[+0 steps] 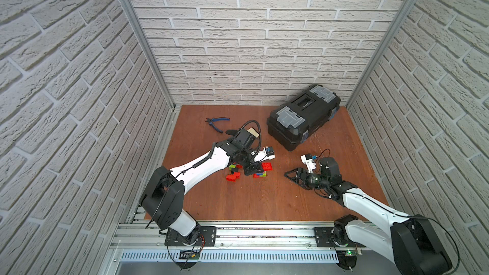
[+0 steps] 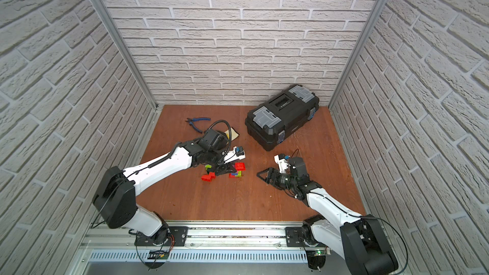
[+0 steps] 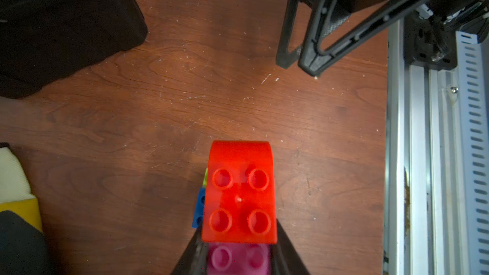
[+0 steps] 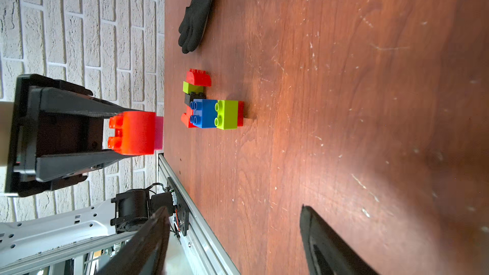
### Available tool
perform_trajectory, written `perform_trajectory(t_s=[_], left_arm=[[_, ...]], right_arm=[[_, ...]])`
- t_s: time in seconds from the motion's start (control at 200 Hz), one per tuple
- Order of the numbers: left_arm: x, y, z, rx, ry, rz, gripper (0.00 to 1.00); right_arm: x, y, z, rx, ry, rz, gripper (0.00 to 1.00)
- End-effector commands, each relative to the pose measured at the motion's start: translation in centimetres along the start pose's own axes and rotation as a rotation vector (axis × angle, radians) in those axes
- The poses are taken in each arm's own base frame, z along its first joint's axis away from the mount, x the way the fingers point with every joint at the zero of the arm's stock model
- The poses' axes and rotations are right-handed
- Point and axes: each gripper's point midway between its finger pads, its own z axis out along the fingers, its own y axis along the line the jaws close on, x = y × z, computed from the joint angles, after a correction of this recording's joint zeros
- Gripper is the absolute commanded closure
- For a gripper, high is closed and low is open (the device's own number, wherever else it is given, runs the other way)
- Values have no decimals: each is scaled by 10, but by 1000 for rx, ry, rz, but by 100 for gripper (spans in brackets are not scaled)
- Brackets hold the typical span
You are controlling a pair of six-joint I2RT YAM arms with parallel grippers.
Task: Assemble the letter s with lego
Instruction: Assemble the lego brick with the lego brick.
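My left gripper [image 3: 239, 234] is shut on a pink lego brick [image 3: 238, 259] with a red round-ended brick [image 3: 239, 194] stacked on it. Seen from the right wrist, this pair [image 4: 135, 133] hangs above the table. Below and beyond it stands a joined lego group [image 4: 211, 113] of blue, lime and red bricks, seen in both top views [image 1: 259, 174] [image 2: 236, 174]. More loose red lego [image 1: 232, 177] lies beside the left arm. My right gripper [image 1: 287, 174] [image 4: 232, 208] is open and empty, to the right of the bricks and apart from them.
A black toolbox [image 1: 304, 117] stands at the back right. Blue-handled pliers [image 1: 215, 123] lie at the back left. A black and yellow glove [image 4: 195, 14] lies behind the left wrist. A metal rail [image 1: 238, 231] runs along the front edge.
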Motion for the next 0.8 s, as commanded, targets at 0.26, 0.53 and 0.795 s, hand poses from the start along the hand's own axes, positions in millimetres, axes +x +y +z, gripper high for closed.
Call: perform_trajectory(t_s=[0.26,0.53,0.795], left_arm=[[1,13,-2,-3,-151,67,69],[11,24,2,-20,-178,42,69],[20,31,8,-33,-167,27,69]], right_arm=[[-9,21,40,-70,6,5,24],[-10,25,64,-80,34,17,26],[-12,33,83,-118,68,14,26]])
